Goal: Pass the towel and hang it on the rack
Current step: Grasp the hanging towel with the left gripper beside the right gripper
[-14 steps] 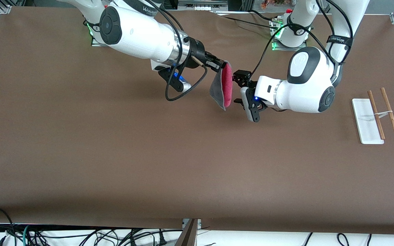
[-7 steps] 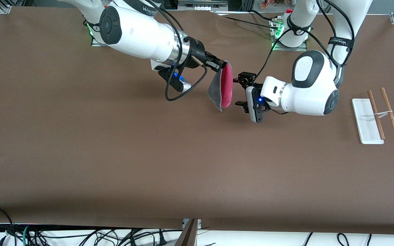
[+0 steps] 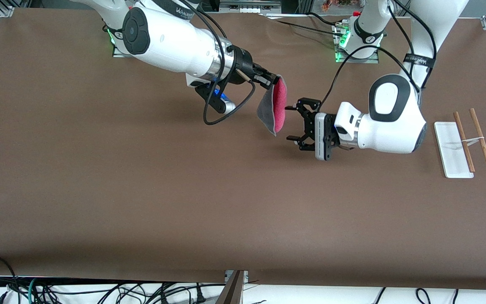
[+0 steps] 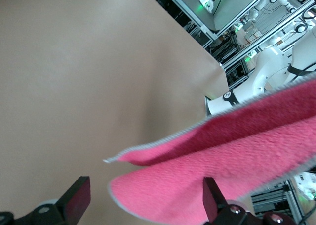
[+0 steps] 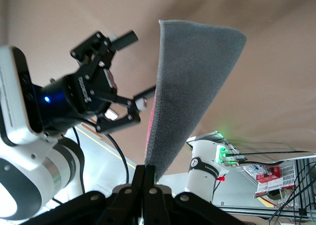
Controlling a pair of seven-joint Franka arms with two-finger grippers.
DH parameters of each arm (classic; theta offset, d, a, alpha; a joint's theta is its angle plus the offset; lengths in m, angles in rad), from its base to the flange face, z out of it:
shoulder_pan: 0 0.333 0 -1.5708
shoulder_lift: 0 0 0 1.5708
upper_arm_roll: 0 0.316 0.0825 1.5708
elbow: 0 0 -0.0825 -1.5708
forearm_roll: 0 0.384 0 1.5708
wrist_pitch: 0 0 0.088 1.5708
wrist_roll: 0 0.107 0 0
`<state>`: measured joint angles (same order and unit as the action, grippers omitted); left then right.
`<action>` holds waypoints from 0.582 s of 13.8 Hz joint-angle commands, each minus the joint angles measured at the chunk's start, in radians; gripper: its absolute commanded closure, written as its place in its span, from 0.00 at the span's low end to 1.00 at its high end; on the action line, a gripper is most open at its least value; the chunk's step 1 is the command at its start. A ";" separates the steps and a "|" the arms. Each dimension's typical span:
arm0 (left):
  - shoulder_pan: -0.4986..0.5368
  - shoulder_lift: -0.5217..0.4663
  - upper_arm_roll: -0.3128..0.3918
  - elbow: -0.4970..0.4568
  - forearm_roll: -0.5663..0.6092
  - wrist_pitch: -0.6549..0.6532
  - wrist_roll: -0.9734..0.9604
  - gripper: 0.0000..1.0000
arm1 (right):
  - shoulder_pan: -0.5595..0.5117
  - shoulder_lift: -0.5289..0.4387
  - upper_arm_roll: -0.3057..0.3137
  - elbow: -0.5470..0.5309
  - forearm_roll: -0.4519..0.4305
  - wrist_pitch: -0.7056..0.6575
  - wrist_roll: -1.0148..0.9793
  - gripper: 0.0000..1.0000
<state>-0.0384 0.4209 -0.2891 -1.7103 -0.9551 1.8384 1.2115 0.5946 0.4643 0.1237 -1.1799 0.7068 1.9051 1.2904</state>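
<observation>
You are midway through the pass, by my reading; the right gripper (image 3: 273, 79) is clamped tight on the top edge of the towel (image 3: 273, 110), which hangs free below it above the surface (image 3: 141, 190), grey face toward the right arm, pink face toward the left arm; nothing of the cloth touches the surface as far as the front view shows.

The left gripper (image 3: 290, 123) stands with its fingers spread wide, level with the lower half of the hanging towel and just beside its pink face; in the left wrist view the pink cloth (image 4: 232, 170) sits close in front of the two fingers (image 4: 74, 200), yet I cannot tell whether it lies between them or only near them; nothing is grasped on that side.

So what you have done is the lift and the presentation; what is left, as I judge it, is the left gripper's closing on the cloth, the right gripper's release, then the carry to the rack (image 3: 462, 143); that rack stands well apart from both grippers, at the left arm's end of the surface, bare of any cloth.
</observation>
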 commanded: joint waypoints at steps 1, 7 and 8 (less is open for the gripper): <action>-0.014 0.071 -0.007 0.078 -0.051 0.007 0.051 0.00 | 0.004 0.017 0.002 0.034 0.013 -0.001 0.020 1.00; -0.032 0.182 -0.022 0.167 -0.067 0.026 0.236 0.00 | 0.004 0.017 0.002 0.034 0.010 -0.001 0.020 1.00; -0.041 0.183 -0.028 0.158 -0.070 0.012 0.250 0.00 | 0.004 0.017 0.002 0.034 0.010 -0.001 0.020 1.00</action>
<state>-0.0597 0.5834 -0.3089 -1.5684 -0.9881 1.8712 1.4050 0.5946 0.4644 0.1237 -1.1795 0.7068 1.9051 1.2914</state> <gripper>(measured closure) 0.000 0.982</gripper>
